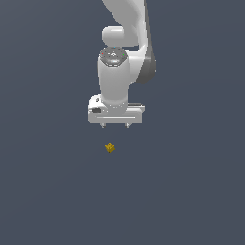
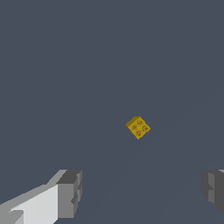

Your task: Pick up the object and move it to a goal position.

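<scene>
You had the gripper (image 1: 115, 126) spread wide and empty, pointing straight down at the flat grey floor (image 1: 48, 191), with nothing between the fingers (image 2: 70, 192). The block (image 1: 110, 147) lay on that floor, apart from the tool and untouched: in the exterior view it sat below the fingertips and a shade toward the exterior view's left of the midline between them.

That offset was the relation your next move hung on. In the wrist view the block (image 2: 138, 127) showed roughly midway between the two finger pads but ahead of the line joining them, so I judged that the tool was not yet squarely over it. You would probably have needed a small sideways correction before, or while, coming down.

The block was also turned (its edges ran diagonal to the finger line in the wrist view), so closing as you were would likely have met corners, not flat faces. A slight wrist turn looked worthwhile, though with so small a cube the wide spread left you plenty of margin.

No goal marker showed in either view.
</scene>
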